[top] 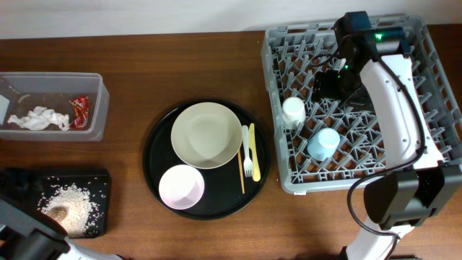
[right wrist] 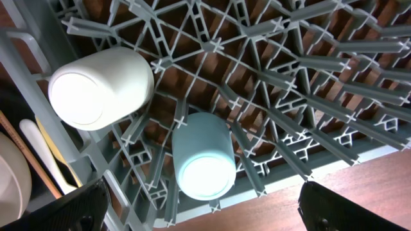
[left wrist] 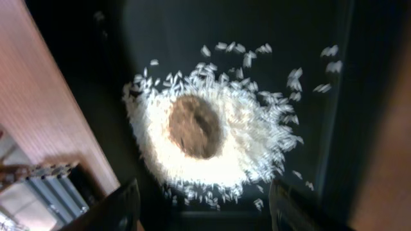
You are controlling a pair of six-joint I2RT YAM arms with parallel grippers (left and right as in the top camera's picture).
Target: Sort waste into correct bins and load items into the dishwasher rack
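My right gripper (right wrist: 202, 212) is open and empty above the grey dishwasher rack (top: 433, 87), over the light blue cup (right wrist: 202, 157) and the white cup (right wrist: 99, 90), which lie among the pegs. My left gripper (left wrist: 202, 205) is open and empty above the shallow black tray (top: 101, 180), which holds rice (left wrist: 257, 147) and the brown lump (left wrist: 194, 126). The clear tub (top: 97, 108) holds white napkins (top: 40, 119) and the red wrapper (top: 79, 110). The cream plate (top: 206, 135), pink bowl (top: 181, 186), white fork (top: 246, 152), yellow knife (top: 252, 148) and wooden stick (top: 240, 170) lie on the round tray.
The big round black tray (top: 155, 155) sits mid-table between the bins and the rack. The right arm (top: 393, 94) reaches across the rack from the front right. Bare wooden table (top: 144, 65) lies behind the round tray.
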